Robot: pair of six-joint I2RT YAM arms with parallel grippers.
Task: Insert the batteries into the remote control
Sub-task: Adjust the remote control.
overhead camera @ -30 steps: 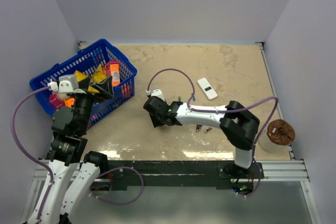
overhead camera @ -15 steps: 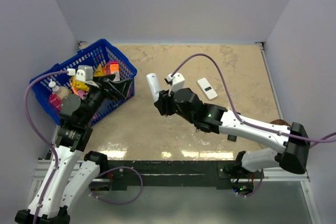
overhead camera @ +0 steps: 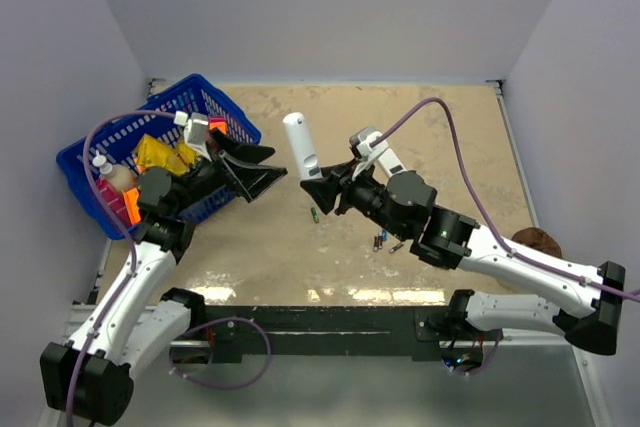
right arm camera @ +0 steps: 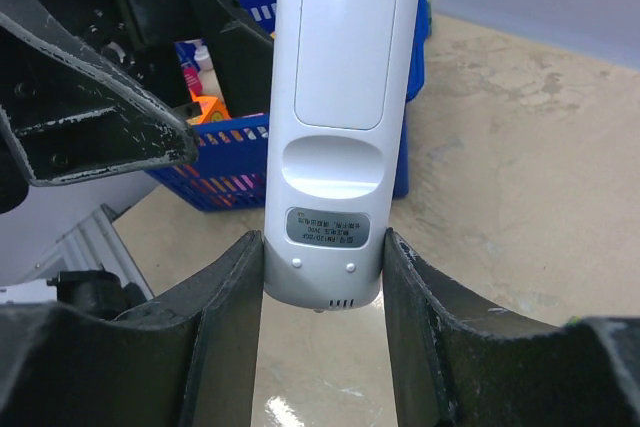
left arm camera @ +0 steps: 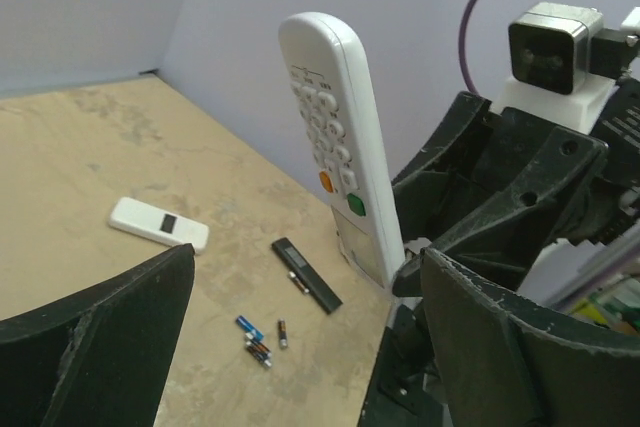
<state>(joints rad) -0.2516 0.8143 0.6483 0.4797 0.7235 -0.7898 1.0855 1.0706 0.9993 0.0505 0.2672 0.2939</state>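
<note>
My right gripper [overhead camera: 327, 188] is shut on the lower end of the slim white remote control [overhead camera: 300, 145] and holds it upright in the air. The right wrist view shows its back [right arm camera: 338, 97] with the cover closed, clamped between my fingers [right arm camera: 323, 277]. The left wrist view shows its button side [left arm camera: 330, 137]. My left gripper [overhead camera: 268, 173] is open and empty just left of the remote, jaws facing it [left arm camera: 308, 257]. Batteries lie on the table: a green one [overhead camera: 314, 213] and several more [overhead camera: 384, 242], also in the left wrist view [left arm camera: 258, 337].
A blue basket [overhead camera: 110, 142] of packets stands at the left, behind my left arm. A black remote [left arm camera: 307, 274] and a wider white remote with a dark window [left arm camera: 158, 225] lie on the table. A brown round object [overhead camera: 537, 241] sits at the right edge.
My right arm has lifted the remote off the table and turned it upright. My left arm has swung out from over the basket towards the remote.
</note>
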